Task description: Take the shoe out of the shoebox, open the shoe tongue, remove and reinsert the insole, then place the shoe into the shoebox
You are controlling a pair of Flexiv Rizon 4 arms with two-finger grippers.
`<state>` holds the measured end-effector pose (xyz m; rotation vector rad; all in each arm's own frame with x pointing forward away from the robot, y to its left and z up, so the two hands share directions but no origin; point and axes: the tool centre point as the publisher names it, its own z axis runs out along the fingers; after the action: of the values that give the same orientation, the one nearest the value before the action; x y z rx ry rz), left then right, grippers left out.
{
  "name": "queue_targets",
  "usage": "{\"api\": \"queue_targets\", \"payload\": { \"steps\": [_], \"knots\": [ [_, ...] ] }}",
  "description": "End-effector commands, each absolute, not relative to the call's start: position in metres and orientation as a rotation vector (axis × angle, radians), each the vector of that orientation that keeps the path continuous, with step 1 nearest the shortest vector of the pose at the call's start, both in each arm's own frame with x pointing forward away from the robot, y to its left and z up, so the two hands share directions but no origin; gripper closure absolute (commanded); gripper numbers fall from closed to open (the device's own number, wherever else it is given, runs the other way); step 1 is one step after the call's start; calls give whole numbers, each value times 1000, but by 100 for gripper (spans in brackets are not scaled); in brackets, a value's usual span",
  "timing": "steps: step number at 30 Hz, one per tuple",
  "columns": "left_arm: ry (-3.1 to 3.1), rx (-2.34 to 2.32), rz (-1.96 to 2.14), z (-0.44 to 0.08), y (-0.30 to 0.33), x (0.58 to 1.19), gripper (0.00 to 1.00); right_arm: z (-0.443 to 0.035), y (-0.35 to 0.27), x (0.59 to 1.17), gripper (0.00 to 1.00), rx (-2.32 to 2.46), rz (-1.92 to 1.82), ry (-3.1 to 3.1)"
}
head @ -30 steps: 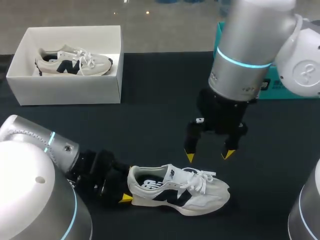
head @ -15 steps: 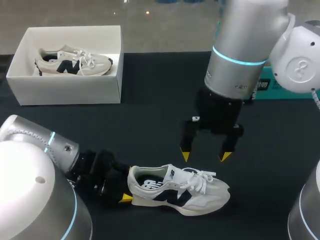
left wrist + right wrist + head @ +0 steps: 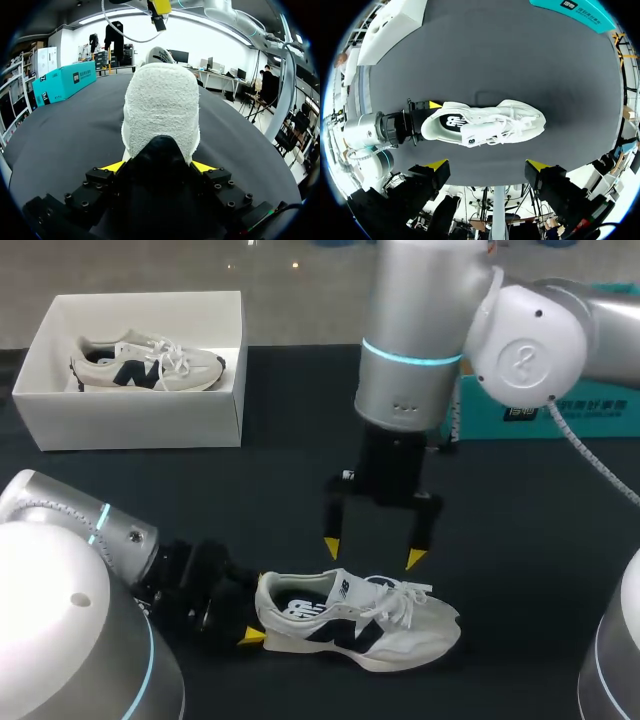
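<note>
The left gripper (image 3: 157, 167) clamped the heel of the white-and-navy lace-up sneaker (image 3: 360, 620) from both sides. The sneaker sat on its sole on the black table (image 3: 290, 490), toe pointing right. Just above it hung the right gripper (image 3: 373, 554), fingers spread wide, holding nothing. Farther off, the white cardboard shoebox (image 3: 140, 420) held a matching sneaker (image 3: 145, 362).

Bright overhead light leaves faint shadows around the shoe (image 3: 360, 625).
</note>
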<state>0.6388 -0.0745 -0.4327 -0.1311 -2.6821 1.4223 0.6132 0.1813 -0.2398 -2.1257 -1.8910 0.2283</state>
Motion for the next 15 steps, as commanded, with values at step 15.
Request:
{"api": "queue_targets", "payload": {
  "steps": [15],
  "knots": [
    [-2685, -131, 1418, -436, -78, 637, 100, -264, 224, 596, 0, -2457, 380, -1910]
  ]
}}
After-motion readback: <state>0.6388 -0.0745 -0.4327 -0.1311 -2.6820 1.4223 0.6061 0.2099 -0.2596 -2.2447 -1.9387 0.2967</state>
